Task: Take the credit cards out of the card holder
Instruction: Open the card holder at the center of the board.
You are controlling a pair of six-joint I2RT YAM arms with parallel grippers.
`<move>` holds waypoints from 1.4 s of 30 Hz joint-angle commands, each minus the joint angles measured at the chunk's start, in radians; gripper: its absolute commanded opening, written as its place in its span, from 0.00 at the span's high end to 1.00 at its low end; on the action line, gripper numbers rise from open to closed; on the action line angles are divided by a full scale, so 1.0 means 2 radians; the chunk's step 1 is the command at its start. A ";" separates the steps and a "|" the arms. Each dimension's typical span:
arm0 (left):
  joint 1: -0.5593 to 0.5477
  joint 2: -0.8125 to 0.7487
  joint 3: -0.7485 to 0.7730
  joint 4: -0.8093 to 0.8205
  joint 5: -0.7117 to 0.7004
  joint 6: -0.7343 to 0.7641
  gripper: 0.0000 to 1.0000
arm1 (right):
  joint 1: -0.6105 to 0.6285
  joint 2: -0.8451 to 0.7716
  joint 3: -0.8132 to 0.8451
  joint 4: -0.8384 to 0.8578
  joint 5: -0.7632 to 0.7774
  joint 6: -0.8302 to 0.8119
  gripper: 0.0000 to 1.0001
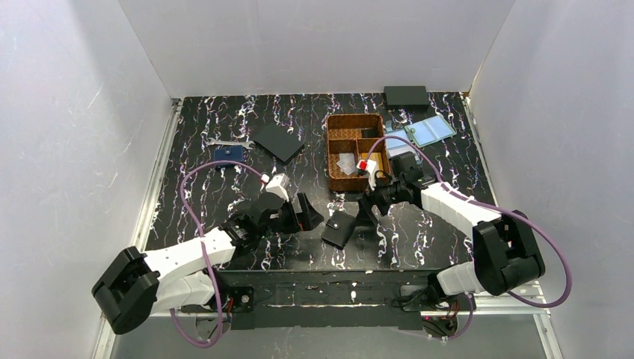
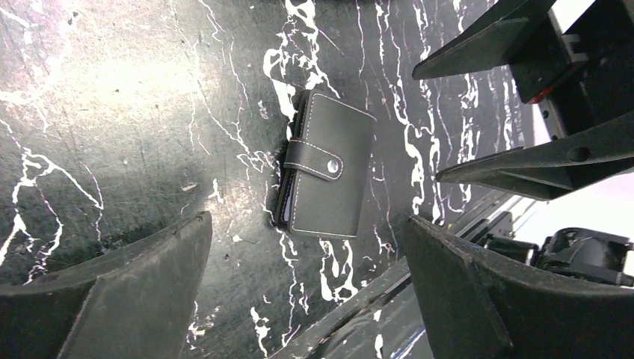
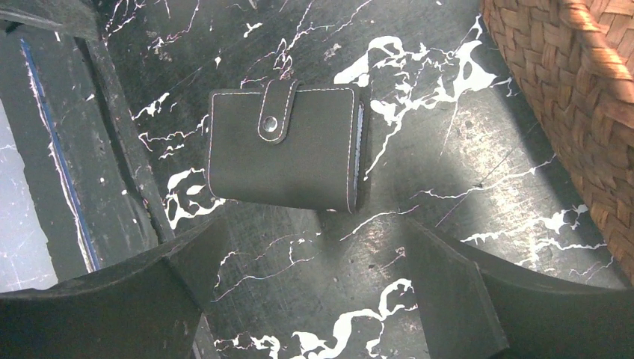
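Note:
The card holder lies shut on the marbled black table, a black stitched wallet with its snap strap fastened. It shows in the left wrist view and in the right wrist view. Only thin pale edges show at its open side; the credit cards are hidden. My left gripper is open and empty just left of it, jaws wide. My right gripper is open and empty just right of it. Neither touches it.
A brown wicker basket with compartments stands right behind the right gripper, its wall in the right wrist view. Pale blue holders and a black box lie far right. A black square and navy wallet lie far left.

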 commanded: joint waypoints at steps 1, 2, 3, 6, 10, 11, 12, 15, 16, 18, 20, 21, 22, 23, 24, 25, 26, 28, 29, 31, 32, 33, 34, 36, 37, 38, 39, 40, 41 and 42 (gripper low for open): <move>0.002 0.007 0.039 -0.051 0.015 0.072 0.03 | 0.003 -0.024 0.003 -0.008 -0.016 -0.030 0.02; 0.002 0.016 0.059 -0.061 0.042 0.088 0.08 | 0.003 -0.026 0.004 -0.012 -0.019 -0.034 0.02; 0.002 0.030 0.082 -0.081 0.052 0.104 0.14 | 0.003 -0.027 0.004 -0.013 -0.022 -0.036 0.02; -0.004 0.085 0.159 -0.187 0.057 0.147 0.24 | 0.003 -0.027 0.006 -0.015 -0.021 -0.038 0.02; -0.032 0.153 0.225 -0.256 0.031 0.185 0.30 | 0.002 -0.026 0.010 -0.018 -0.014 -0.038 0.03; -0.041 0.169 0.240 -0.271 0.017 0.189 0.32 | 0.001 -0.027 0.010 -0.018 -0.013 -0.037 0.03; -0.049 0.185 0.253 -0.284 0.004 0.194 0.34 | 0.000 -0.029 0.010 -0.018 -0.012 -0.038 0.03; -0.069 0.227 0.290 -0.307 -0.019 0.194 0.44 | -0.007 -0.034 0.011 -0.017 -0.011 -0.035 0.02; -0.075 0.242 0.300 -0.309 -0.022 0.190 0.48 | -0.010 -0.035 0.011 -0.017 -0.012 -0.035 0.02; -0.086 0.268 0.321 -0.314 -0.027 0.185 0.50 | -0.016 -0.038 0.012 -0.016 -0.012 -0.033 0.02; -0.096 0.290 0.344 -0.319 -0.041 0.182 0.50 | -0.023 -0.040 0.012 -0.017 -0.012 -0.031 0.02; -0.100 0.299 0.352 -0.321 -0.047 0.181 0.50 | -0.026 -0.041 0.012 -0.018 -0.014 -0.030 0.01; -0.102 0.306 0.358 -0.323 -0.053 0.181 0.50 | -0.028 -0.043 0.012 -0.018 -0.014 -0.030 0.00; -0.104 0.312 0.364 -0.324 -0.057 0.181 0.50 | -0.030 -0.044 0.011 -0.018 -0.015 -0.029 0.00; -0.105 0.317 0.369 -0.327 -0.061 0.182 0.50 | -0.031 -0.044 0.011 -0.018 -0.016 -0.029 0.00; -0.105 0.321 0.374 -0.329 -0.063 0.182 0.51 | -0.031 -0.045 0.011 -0.018 -0.016 -0.029 0.00; -0.106 0.324 0.378 -0.330 -0.065 0.183 0.51 | -0.032 -0.044 0.011 -0.018 -0.016 -0.029 0.00; -0.107 0.328 0.383 -0.330 -0.068 0.186 0.51 | -0.032 -0.044 0.012 -0.019 -0.017 -0.028 0.00; -0.107 0.331 0.386 -0.330 -0.070 0.188 0.52 | -0.033 -0.043 0.012 -0.019 -0.017 -0.028 0.00; -0.107 0.337 0.391 -0.332 -0.074 0.190 0.53 | -0.033 -0.043 0.013 -0.019 -0.016 -0.027 0.00; -0.107 0.341 0.395 -0.333 -0.075 0.191 0.53 | -0.033 -0.043 0.012 -0.019 -0.017 -0.027 0.00; -0.107 0.345 0.398 -0.335 -0.075 0.192 0.53 | -0.033 -0.043 0.012 -0.019 -0.016 -0.027 0.00; -0.107 0.348 0.401 -0.337 -0.076 0.193 0.54 | -0.033 -0.043 0.012 -0.019 -0.016 -0.027 0.00; -0.107 0.354 0.406 -0.342 -0.078 0.194 0.55 | -0.033 -0.044 0.012 -0.019 -0.016 -0.027 0.00; -0.107 0.357 0.407 -0.343 -0.078 0.194 0.55 | -0.033 -0.044 0.013 -0.019 -0.016 -0.027 0.00; -0.107 0.359 0.408 -0.344 -0.078 0.195 0.55 | -0.033 -0.044 0.012 -0.018 -0.016 -0.027 0.00; -0.107 0.362 0.408 -0.344 -0.078 0.195 0.56 | -0.033 -0.044 0.012 -0.019 -0.016 -0.026 0.00; -0.107 0.364 0.408 -0.345 -0.078 0.194 0.56 | -0.033 -0.044 0.013 -0.019 -0.016 -0.026 0.00; -0.107 0.366 0.408 -0.345 -0.079 0.194 0.56 | -0.033 -0.044 0.013 -0.019 -0.016 -0.026 0.00; -0.107 0.368 0.407 -0.346 -0.080 0.195 0.56 | -0.033 -0.044 0.013 -0.019 -0.017 -0.026 0.00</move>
